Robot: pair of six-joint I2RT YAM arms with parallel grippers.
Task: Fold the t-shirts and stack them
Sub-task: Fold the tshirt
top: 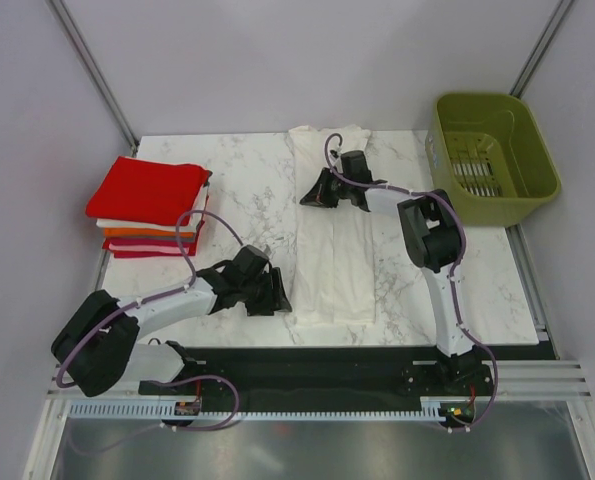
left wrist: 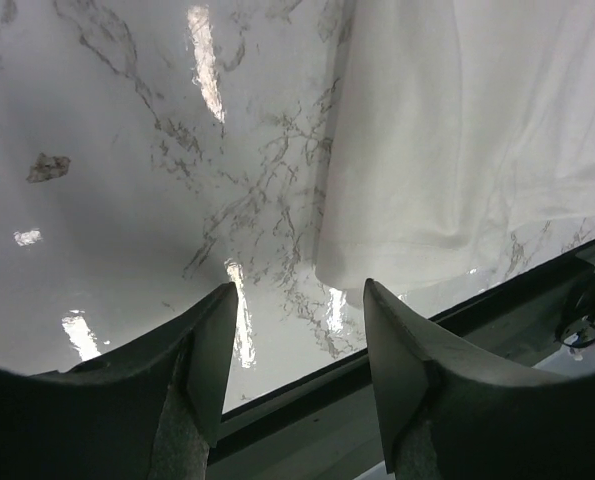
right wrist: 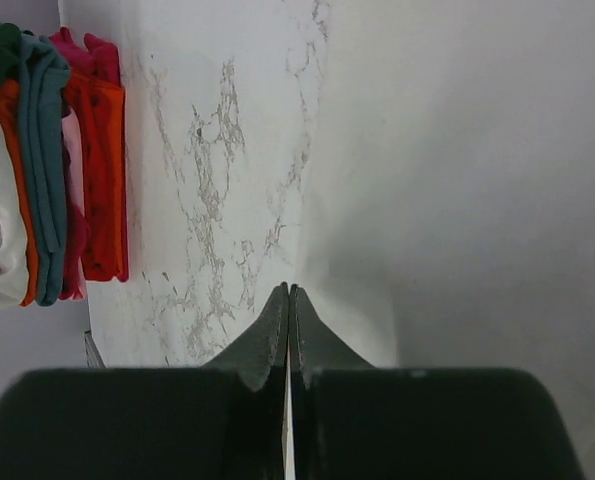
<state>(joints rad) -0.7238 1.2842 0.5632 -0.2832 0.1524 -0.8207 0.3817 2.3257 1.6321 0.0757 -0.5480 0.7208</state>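
White t-shirt (top: 332,250) lies as a long strip awaiting its cross-fold, so left gripper (left wrist: 297,300) hangs open and empty at its near-left corner, right gripper (right wrist: 289,292) closed at its far-left edge (cloth pinched or not, cannot tell), folded stack (top: 152,205) well left of it

Marble table (top: 247,190) bears white t-shirt (top: 335,260), stack (top: 147,200)

You've got the spread t-shirt (top: 335,250) lying near-to-far down the middle of the worktop (top: 247,190). The stack of folded t-shirts (top: 149,205) sits far left and the basket (top: 482,98) at the far right corner. Your left gripper (top: 277,297) is beside the shirt's near left corner, and your right gripper (top: 307,197) is at its far left edge.
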